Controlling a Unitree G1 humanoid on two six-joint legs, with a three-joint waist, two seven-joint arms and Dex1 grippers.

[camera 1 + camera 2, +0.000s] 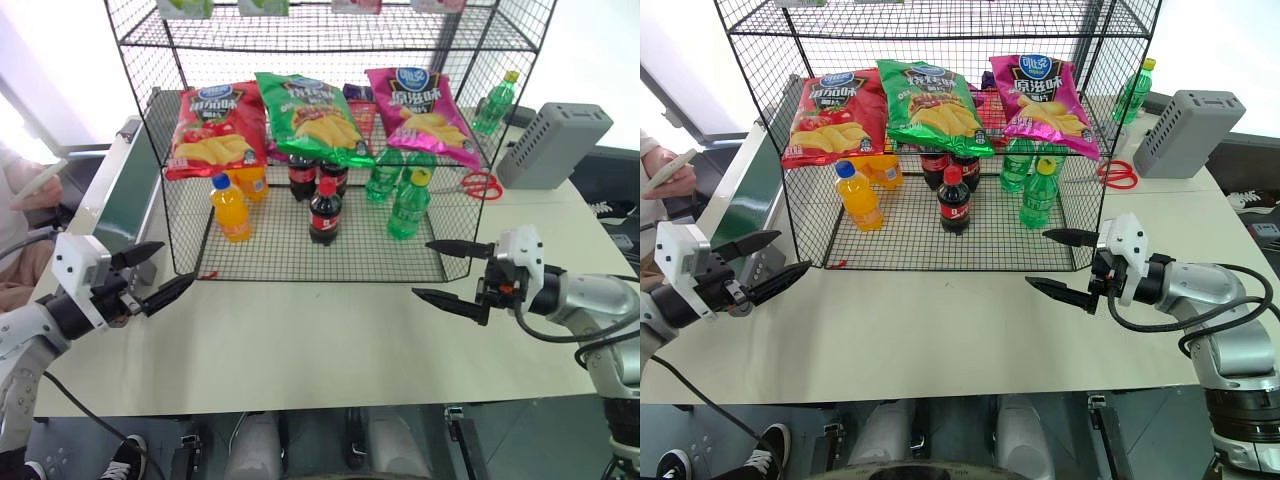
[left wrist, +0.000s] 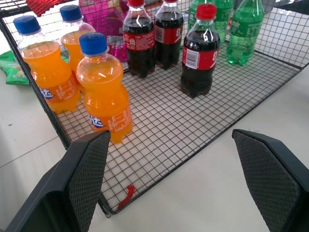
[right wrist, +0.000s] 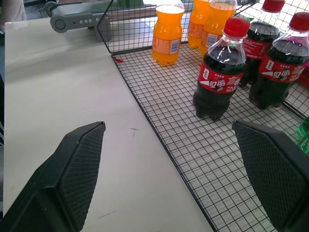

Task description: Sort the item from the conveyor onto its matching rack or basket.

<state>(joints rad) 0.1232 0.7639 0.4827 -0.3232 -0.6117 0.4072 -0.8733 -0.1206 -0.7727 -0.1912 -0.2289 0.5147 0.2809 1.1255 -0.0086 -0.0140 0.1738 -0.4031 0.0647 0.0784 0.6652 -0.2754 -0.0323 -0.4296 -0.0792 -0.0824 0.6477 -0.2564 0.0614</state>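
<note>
Both arms raised, grippers empty.
Left gripper (image 1: 152, 275) held out on the left, fingers spread wide, tips aimed inward toward the middle. Right gripper (image 1: 447, 272) mirrors it on the right, fingers equally wide apart, pointing inward. Both hover, well apart from each other.

Beyond the left pincer (image 1: 153, 276), the conveyor (image 1: 128, 190) is in plain view left of the rack (image 1: 320, 150). The rack's top tier is cropped. Large bag lettering is legible.
</note>
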